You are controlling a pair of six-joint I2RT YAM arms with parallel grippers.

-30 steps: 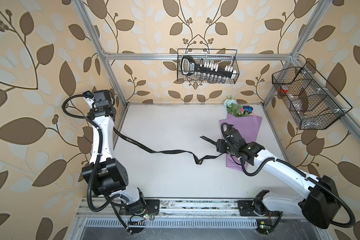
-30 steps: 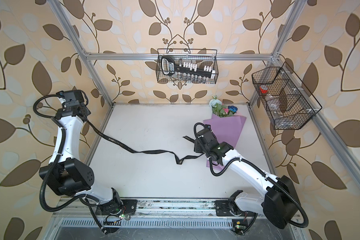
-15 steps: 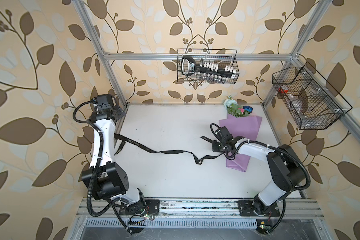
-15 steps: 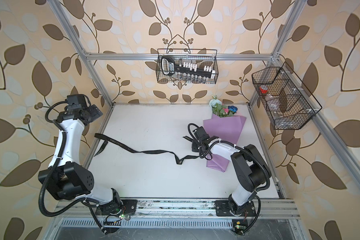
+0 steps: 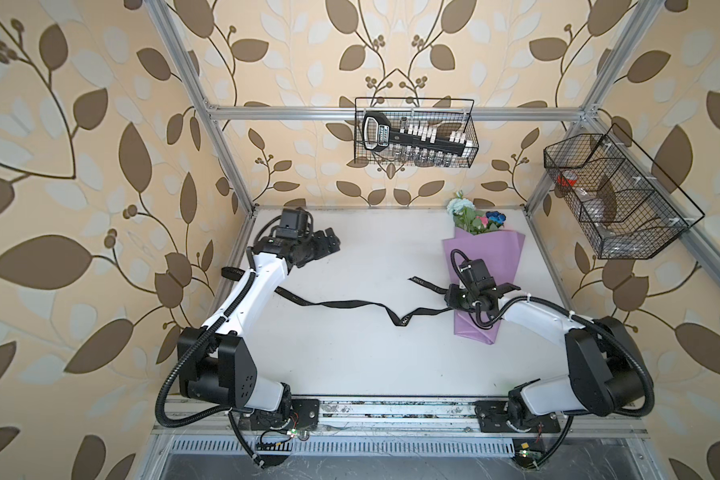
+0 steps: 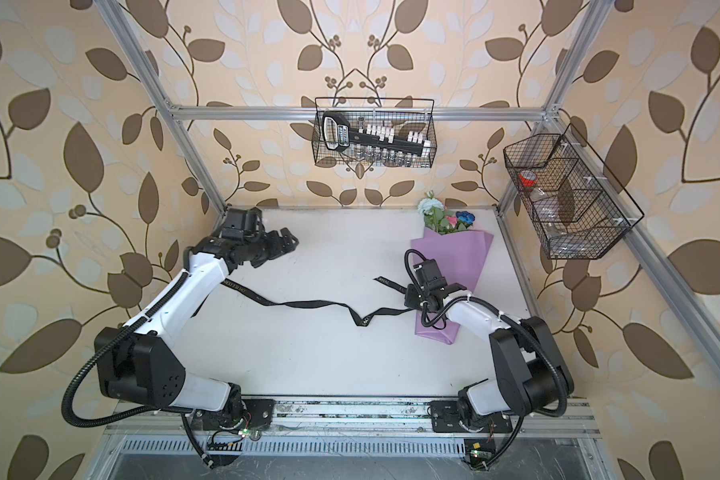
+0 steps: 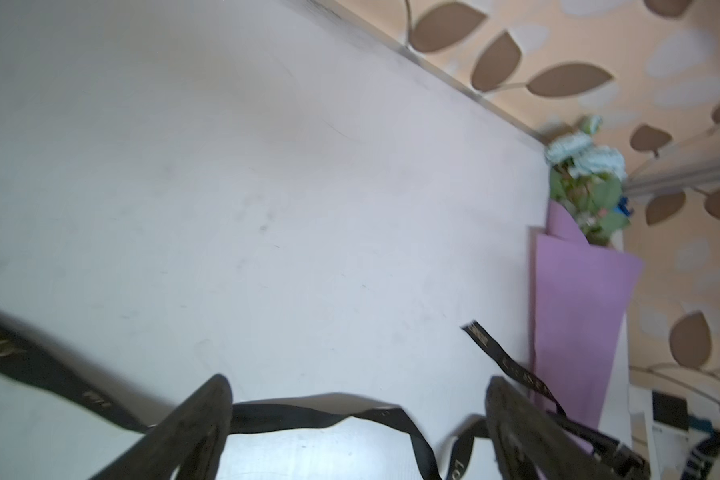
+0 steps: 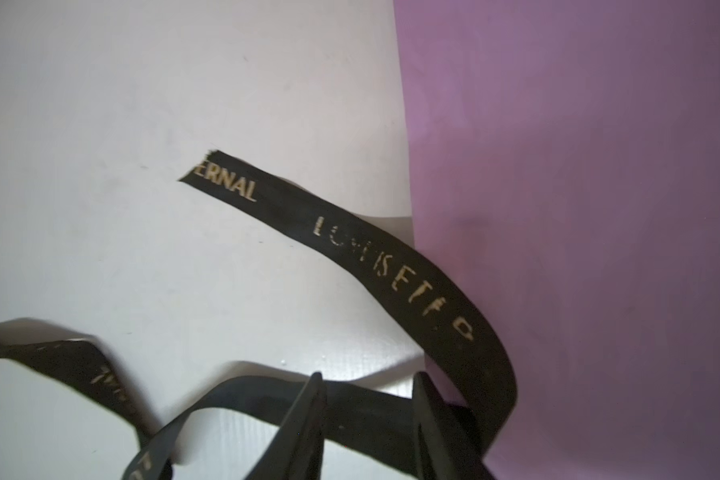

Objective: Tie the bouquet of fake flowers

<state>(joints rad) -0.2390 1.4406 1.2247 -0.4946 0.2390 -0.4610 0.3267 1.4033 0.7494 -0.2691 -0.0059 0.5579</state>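
**A:** How far along are we getting with the tying?

**B:** Barely started, we're judging. The bouquet [image 5: 495, 253] is lying at the right rear of the worktop [image 5: 371, 365], with its blooms [image 5: 474, 216] pointing to the rear and its lilac paper [image 6: 470, 249] tapering toward the front. The black ribbon [image 5: 350, 305] is trailing loose across the worktop from the left edge up to the paper's left edge. We're finding no turn of it around the wrap and no knot anywhere.

**A:** And what are we doing with the pincers?

**B:** The left pincer [image 5: 329, 245] is hanging wide open over the rear left of the worktop, gripping nothing. In its wrist view the ribbon is lying beyond its fingers [image 7: 208, 411]. The right pincer [image 8: 366, 378] is sitting at the paper's edge, jaws partly apart, with the ribbon running across the gap. We're not seeing them pressing on it.

**A:** So what are we leaving undone?

**B:** Everything that counts: passing the ribbon around the wrap, crossing the ends and pulling a knot.

**A:** What are we failing to make out?

**B:** The right arm [image 5: 537, 320] is covering the middle of the paper in both top views, so we're not able to tell whether the ribbon is slipping under it. The left arm [image 5: 250, 299] is hiding a stretch near the ribbon's far end. The paper is hiding the stems. The left wrist view is blurring, and we're reading the ribbon's lettering only in part.
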